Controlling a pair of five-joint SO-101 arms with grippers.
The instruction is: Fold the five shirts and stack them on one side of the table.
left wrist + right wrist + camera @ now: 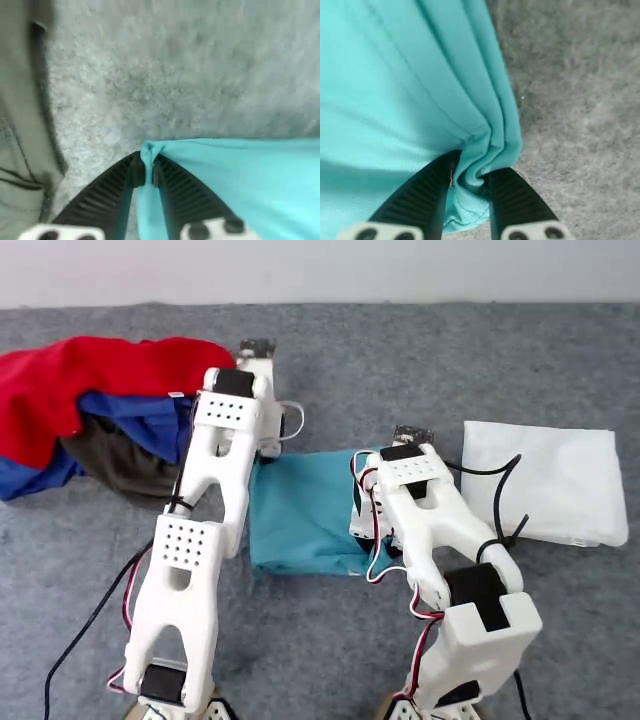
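A teal shirt lies partly folded on the grey table between my two arms. My left gripper is shut on a corner of the teal shirt, pinching a thin fold between its black ribbed fingers. My right gripper is shut on a thick bunched edge of the teal shirt. A folded white shirt rests flat at the right side. A pile of unfolded shirts lies at the far left: a red one on top, a blue one and a dark olive one.
The grey carpet-like table surface runs to a white wall at the back. Olive cloth of the pile lies close beside my left gripper. Arm cables hang over the white shirt's near edge.
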